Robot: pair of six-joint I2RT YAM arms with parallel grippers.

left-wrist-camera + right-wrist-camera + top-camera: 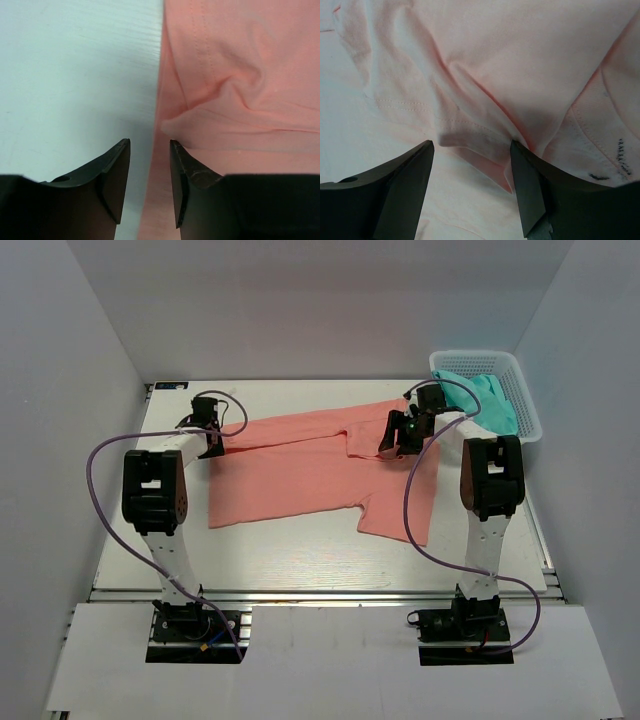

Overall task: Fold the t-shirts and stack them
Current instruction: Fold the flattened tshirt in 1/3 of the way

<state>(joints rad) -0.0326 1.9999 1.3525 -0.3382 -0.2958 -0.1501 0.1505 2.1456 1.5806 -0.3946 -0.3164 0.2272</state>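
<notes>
A salmon-pink t-shirt (300, 470) lies spread flat across the middle of the table. My left gripper (212, 440) is low at its left edge. In the left wrist view the left gripper (150, 142) has its jaws narrowed but still apart, astride the hem of the t-shirt (240, 75). My right gripper (392, 445) is down on the shirt's upper right part. In the right wrist view the right gripper (471, 142) stands open, with a raised fold of the pink t-shirt (520, 50) between its fingers. A teal-green t-shirt (492, 398) lies crumpled in the basket.
A white lattice basket (478, 357) stands at the table's back right corner, close behind the right arm. Grey walls close in the table on three sides. Purple cables loop from both arms over the table.
</notes>
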